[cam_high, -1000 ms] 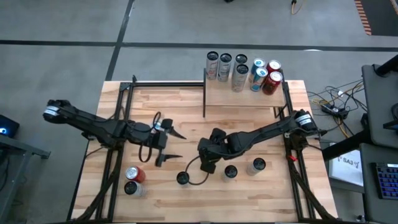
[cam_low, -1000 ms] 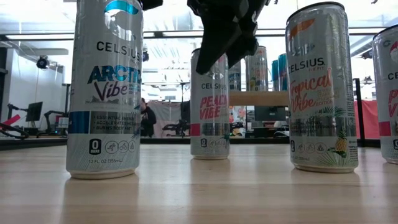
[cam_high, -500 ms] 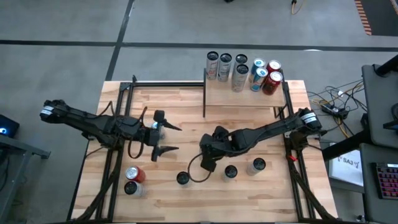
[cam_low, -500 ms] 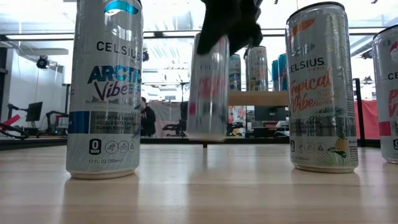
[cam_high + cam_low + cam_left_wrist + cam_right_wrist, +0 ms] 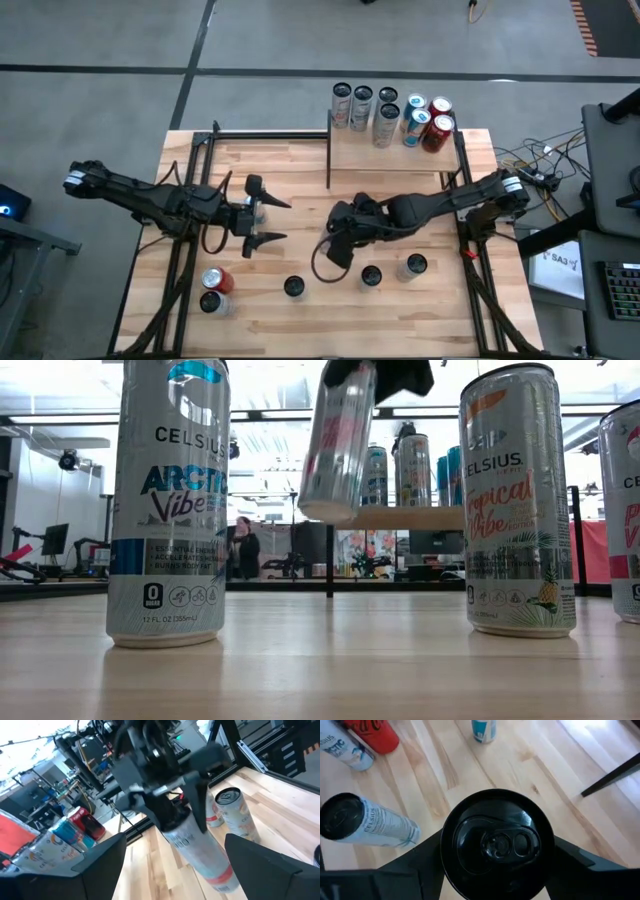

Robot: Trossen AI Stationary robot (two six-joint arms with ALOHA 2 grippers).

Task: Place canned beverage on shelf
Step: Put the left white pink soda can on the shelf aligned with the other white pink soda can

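Note:
My right gripper (image 5: 338, 250) hangs over the middle of the table, shut on a slim silver canned beverage (image 5: 337, 445) with pink lettering, which floats above the tabletop. The right wrist view looks down on the can's black top (image 5: 497, 842). My left gripper (image 5: 283, 222) stands open to the left of it, pointing toward the can and touching nothing. The shelf (image 5: 390, 160), a small light-wood board with black posts, sits at the far right of the table. My right gripper pinches the can's upper end (image 5: 176, 822), just below the rim, between its two fingers (image 5: 420, 865), one on each side. The fingers come from above, slanting down. The can hangs below them, tilted, with its base (image 5: 326, 512) clear of the table.
Several cans (image 5: 390, 110) stand in a row at the shelf's far edge. Three cans (image 5: 371, 275) stand near the front edge below my right gripper. A red can (image 5: 217, 280) and another stand at the near left. Black frame rails (image 5: 190, 200) run along both table sides.
My right gripper has gone up and a little toward the shelf with the can. The can stood upright on the table and now hangs tilted, clear of it. My left gripper has drawn back slightly toward the left edge and rolled, staying open.

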